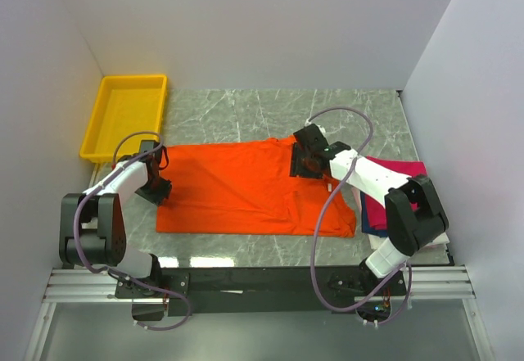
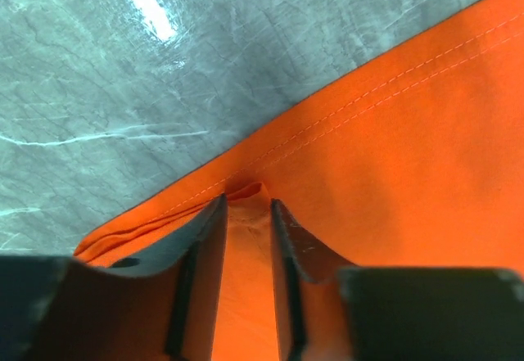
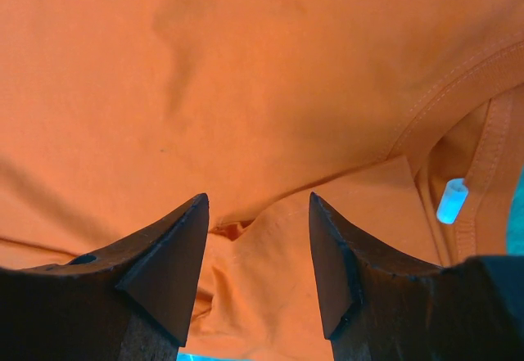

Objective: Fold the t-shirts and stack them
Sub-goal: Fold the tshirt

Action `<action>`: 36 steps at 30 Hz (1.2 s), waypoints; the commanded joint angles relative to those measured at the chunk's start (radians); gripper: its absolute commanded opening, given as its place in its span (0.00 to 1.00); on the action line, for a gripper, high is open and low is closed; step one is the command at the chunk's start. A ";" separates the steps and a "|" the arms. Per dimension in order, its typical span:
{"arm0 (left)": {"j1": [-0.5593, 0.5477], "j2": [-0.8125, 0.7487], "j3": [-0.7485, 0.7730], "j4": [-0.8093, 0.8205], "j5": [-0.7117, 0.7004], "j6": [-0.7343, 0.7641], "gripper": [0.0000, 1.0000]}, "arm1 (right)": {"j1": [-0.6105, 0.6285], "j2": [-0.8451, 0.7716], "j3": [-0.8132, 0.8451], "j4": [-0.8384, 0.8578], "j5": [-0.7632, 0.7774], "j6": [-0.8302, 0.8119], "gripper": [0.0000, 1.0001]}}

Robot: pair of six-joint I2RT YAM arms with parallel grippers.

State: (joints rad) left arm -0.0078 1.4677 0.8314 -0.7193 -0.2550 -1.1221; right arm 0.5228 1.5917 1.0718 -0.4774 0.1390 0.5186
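The bright orange t-shirt [image 1: 246,185] lies spread flat across the middle of the marble table. My left gripper [image 1: 157,187] is at the shirt's left hem. In the left wrist view [image 2: 246,201] its jaws are close together, with a small ridge of the orange cloth [image 2: 409,148] between them. My right gripper [image 1: 308,163] is at the shirt's far right, near the collar. In the right wrist view [image 3: 258,199] its jaws stand apart, with a raised fold of orange cloth [image 3: 246,66] between them. The collar and a small white label [image 3: 452,200] show at the right.
A pile of magenta-pink, navy and white shirts [image 1: 393,201] lies at the right edge, partly under the right arm. A yellow plastic tray [image 1: 124,115] stands at the far left corner. Bare marble [image 1: 270,115] shows beyond the shirt, and white walls enclose the table.
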 commanded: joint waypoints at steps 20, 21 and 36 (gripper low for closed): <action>0.002 -0.041 0.015 -0.025 0.011 0.018 0.01 | 0.144 -0.035 -0.055 -0.017 0.080 -0.023 0.65; 0.002 -0.041 0.012 -0.023 0.014 0.018 0.01 | 0.149 -0.026 -0.052 -0.013 0.082 -0.019 0.65; 0.005 -0.067 0.003 -0.034 0.014 0.028 0.01 | 0.180 0.044 -0.036 -0.018 0.178 0.049 0.16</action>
State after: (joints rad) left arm -0.0078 1.4414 0.8265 -0.7292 -0.2329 -1.1114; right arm 0.6945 1.6859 1.0149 -0.5011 0.2417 0.5331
